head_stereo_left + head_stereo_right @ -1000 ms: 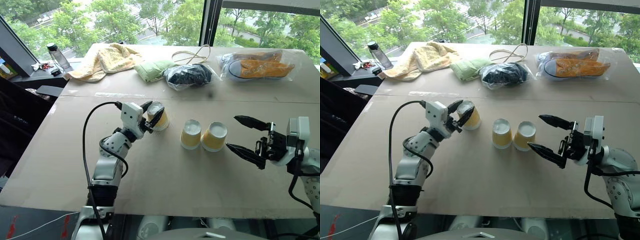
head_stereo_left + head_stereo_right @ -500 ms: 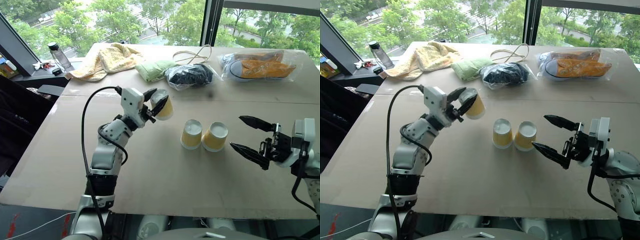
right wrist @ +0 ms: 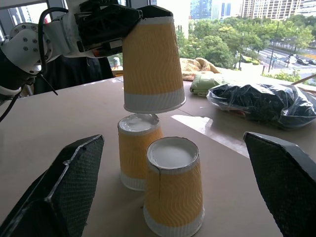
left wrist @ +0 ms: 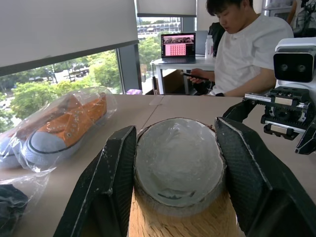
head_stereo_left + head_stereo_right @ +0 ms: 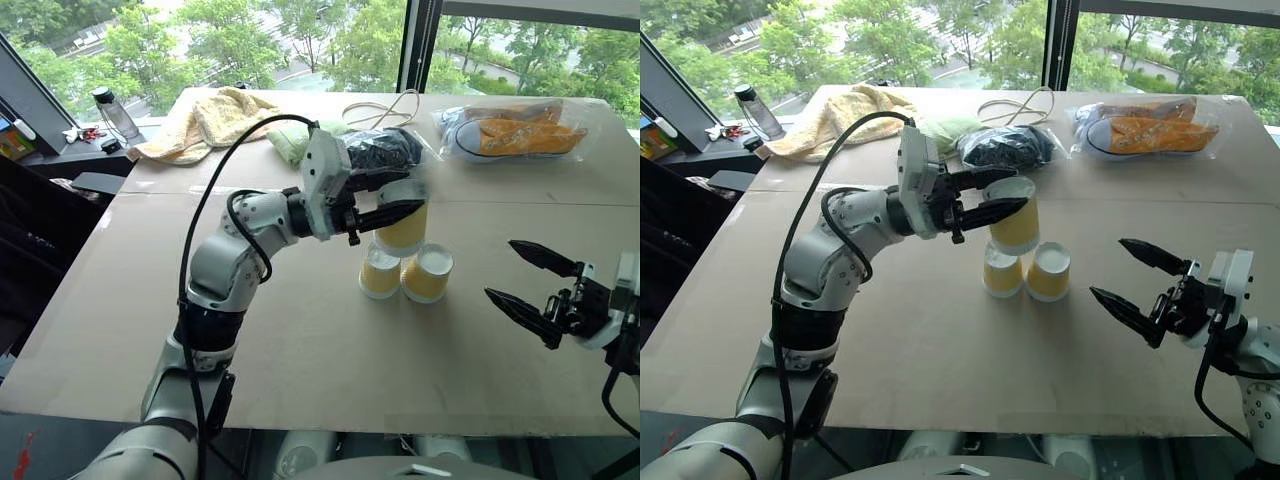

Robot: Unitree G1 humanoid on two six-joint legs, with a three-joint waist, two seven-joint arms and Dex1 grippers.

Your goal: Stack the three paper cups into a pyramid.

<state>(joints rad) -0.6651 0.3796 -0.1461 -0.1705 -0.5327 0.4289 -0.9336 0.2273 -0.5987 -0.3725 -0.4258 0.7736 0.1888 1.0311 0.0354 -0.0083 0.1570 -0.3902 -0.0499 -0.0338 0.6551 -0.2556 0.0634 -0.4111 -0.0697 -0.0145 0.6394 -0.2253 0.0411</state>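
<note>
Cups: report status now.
Left gripper shut on third cup, hovering above the two base cups. Right gripper open, standing off. Nothing in the way.

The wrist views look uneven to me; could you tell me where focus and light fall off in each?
Left wrist view: the held cup and the left fingers are close and soft-edged, the person farther back is clearer, the window bright. Right wrist view: the two standing cups are crisp, the right fingers dark and large up front, the sky outside washed out.
</note>
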